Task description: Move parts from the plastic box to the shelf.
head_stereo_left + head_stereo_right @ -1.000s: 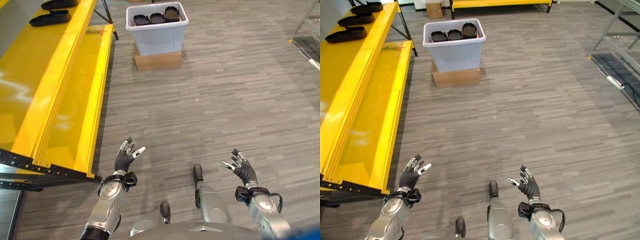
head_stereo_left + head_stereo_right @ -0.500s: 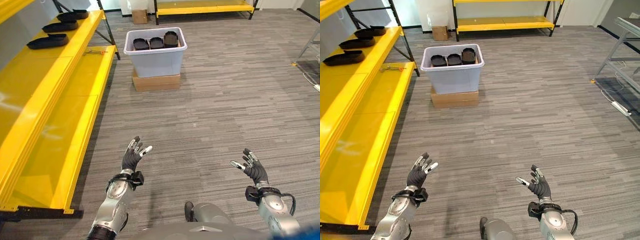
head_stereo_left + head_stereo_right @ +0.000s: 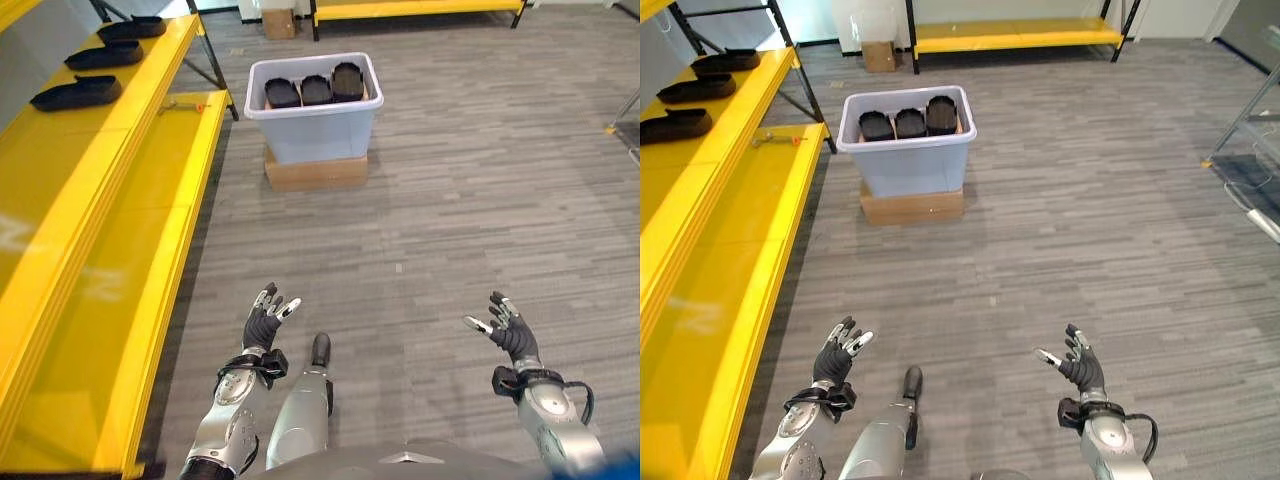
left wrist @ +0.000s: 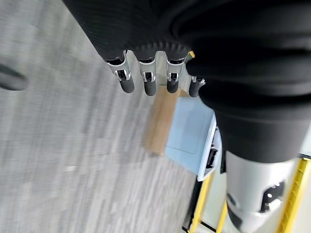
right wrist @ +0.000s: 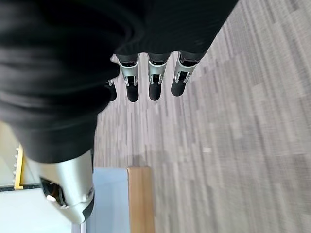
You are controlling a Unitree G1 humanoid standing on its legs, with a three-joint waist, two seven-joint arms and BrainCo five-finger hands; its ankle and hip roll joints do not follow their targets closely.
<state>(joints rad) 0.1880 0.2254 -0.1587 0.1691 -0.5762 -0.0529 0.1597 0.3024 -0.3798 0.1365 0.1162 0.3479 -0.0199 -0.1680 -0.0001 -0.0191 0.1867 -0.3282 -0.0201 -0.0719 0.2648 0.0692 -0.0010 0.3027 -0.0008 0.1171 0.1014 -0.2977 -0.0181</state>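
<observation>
Parts fill our plastic box on its cardboard carton, while our left hand and right hand hang spread and empty.

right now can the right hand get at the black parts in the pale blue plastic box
Probably not. The right hand hangs open and low, while the black parts sit in the pale blue plastic box far ahead across bare floor.

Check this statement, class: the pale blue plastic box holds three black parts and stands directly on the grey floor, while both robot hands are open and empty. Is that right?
Not quite. The plastic box does not stand directly on the floor; it rests on a flat cardboard box, as the left eye view shows. The rest holds: three black parts sit inside, and the left hand and right hand are open and empty.
</observation>
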